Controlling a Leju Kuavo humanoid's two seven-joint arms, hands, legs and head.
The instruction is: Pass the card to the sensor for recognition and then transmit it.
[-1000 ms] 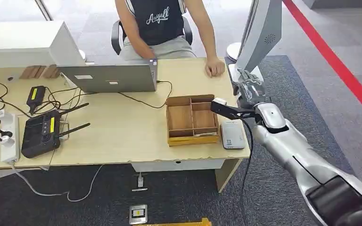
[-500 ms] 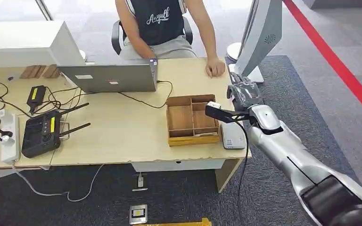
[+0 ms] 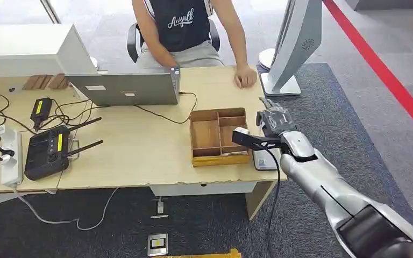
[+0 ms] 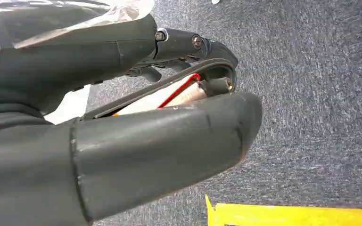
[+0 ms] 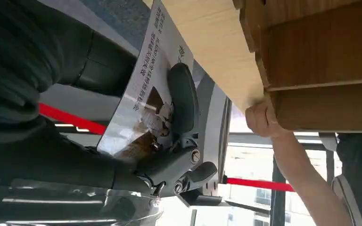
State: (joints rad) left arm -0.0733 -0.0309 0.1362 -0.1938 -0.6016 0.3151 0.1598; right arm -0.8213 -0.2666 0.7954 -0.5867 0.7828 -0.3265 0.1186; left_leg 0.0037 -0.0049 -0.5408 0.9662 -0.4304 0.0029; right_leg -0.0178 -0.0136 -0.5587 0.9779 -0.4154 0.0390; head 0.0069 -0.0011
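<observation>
Reading what print I can, I see rows of small dark characters and a brownish picture on the card (image 5: 143, 106), too fine for me to make out; the person (image 3: 185, 27) seated at the far side of the counter (image 3: 140, 156) wears a dark shirt with white script that looks like "Anyell". My right hand (image 3: 271, 129) holds the card, the thumb pressed on its printed face and darker fingers behind it, seen from the right wrist camera. In the head view the hand hovers at the counter's right end, above the grey sensor (image 3: 264, 159), just right of the wooden tray (image 3: 218, 137). The card's long axis runs roughly across the counter's edge in the wrist view; I cannot tell which end leads. My left hand (image 4: 122, 141) hangs over grey carpet with a red-edged card-like piece between thumb and fingers; I cannot tell whether it grips it. I count one tray with several compartments, one open laptop (image 3: 123, 88), one black controller (image 3: 47, 150) with two antennas, one power strip (image 3: 11, 156), and one white kiosk stand (image 3: 293, 45) far right.
</observation>
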